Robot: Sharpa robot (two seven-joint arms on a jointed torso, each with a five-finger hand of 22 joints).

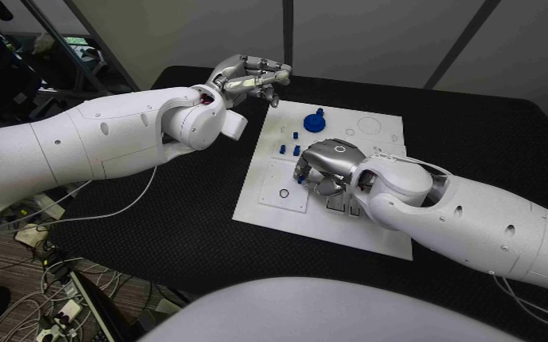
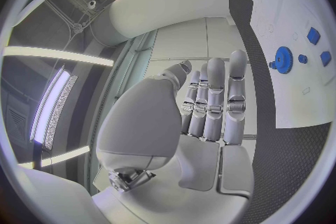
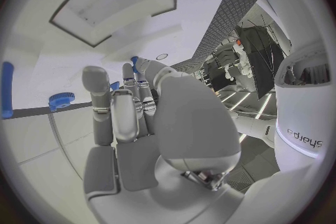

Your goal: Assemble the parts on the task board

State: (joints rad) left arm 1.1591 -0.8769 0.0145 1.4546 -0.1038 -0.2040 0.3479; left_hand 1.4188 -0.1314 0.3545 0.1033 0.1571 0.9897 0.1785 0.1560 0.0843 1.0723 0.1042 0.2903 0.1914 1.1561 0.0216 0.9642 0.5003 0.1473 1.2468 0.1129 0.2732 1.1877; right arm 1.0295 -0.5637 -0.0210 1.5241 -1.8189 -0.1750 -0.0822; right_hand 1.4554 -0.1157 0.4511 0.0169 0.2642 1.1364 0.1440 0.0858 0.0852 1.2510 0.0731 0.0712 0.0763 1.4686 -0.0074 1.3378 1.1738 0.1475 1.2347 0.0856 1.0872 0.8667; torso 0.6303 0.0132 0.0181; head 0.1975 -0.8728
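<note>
Board point(image 1: 377, 231) lies mid-worktop point(image 1: 160, 231), white on black. Blue gear point(image 1: 315, 123) stands near its far edge; small blue parts point(image 1: 288, 149) sit in a cluster just nearer me, beside my right hand point(image 1: 329, 169). That hand is low over the board's middle, palm down, fingers curled; a blue bit point(image 3: 134, 60) shows at my fingertips, but I cannot tell if I hold it. My left hand point(image 1: 249, 77) hovers off the board's far left corner, above the worktop, fingers straight and side by side, holding nothing.
</note>
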